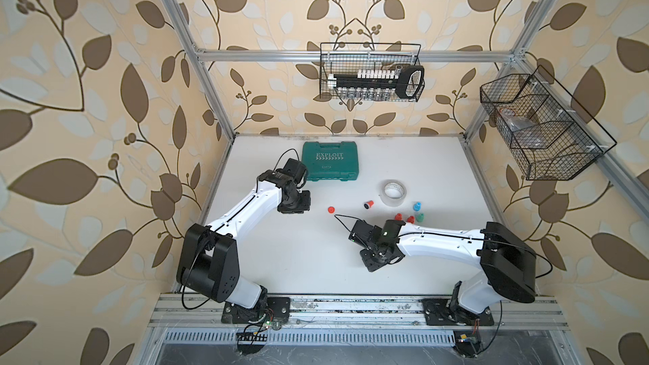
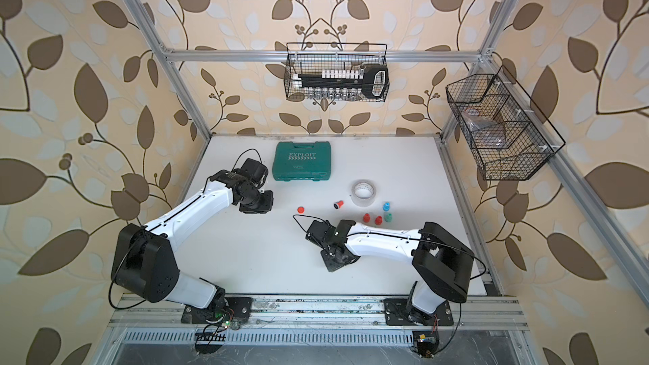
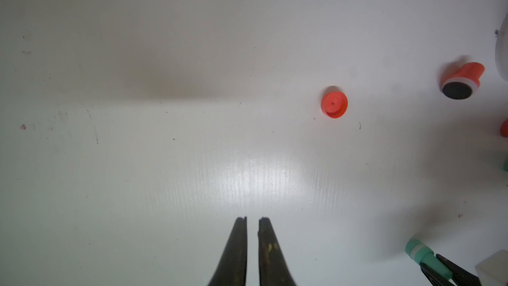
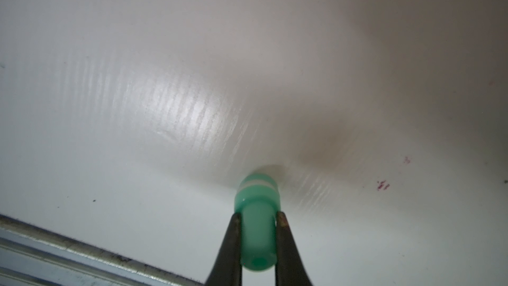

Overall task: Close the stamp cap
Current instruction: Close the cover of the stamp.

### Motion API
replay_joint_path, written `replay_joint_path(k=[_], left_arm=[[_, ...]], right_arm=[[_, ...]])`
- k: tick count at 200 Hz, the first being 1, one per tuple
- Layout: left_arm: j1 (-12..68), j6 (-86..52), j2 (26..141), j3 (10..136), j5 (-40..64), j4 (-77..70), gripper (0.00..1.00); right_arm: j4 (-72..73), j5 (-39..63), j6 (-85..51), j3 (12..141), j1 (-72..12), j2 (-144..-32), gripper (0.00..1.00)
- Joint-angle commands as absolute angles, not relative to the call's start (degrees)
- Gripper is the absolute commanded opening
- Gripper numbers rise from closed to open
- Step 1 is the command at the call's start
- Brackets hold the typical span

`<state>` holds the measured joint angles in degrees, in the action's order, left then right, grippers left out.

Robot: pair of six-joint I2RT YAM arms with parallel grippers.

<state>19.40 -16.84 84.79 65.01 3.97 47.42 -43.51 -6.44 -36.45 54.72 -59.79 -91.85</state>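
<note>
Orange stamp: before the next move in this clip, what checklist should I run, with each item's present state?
1. Orange stamp capped: not ok; lies on its side, black pad bare.
2. Orange cap free on the table: ok.
3. Left gripper ready to grasp: not ok; jaws nearly shut, empty.
4. Right gripper free: not ok; jaws shut on green stamp.
5. Green stamp capped: ok.

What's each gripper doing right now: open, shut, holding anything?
Left gripper: closed, holding nothing.
Right gripper: closed on the green stamp.
</note>
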Motion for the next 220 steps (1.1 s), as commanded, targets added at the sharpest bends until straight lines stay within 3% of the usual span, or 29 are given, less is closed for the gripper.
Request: replay_joint_path(k=[1, 220], left_arm=[[19.0, -16.1, 83.8, 65.0, 2.7, 48.4, 0.13], [19.0, -15.9, 83.7, 65.0, 2.7, 48.6, 0.13]], right_arm=[[-45.0, -6.3, -36.7, 54.2, -60.4, -92.4, 0.00], [-47.4, -7.4, -36.3, 55.7, -60.6, -94.0, 0.00]])
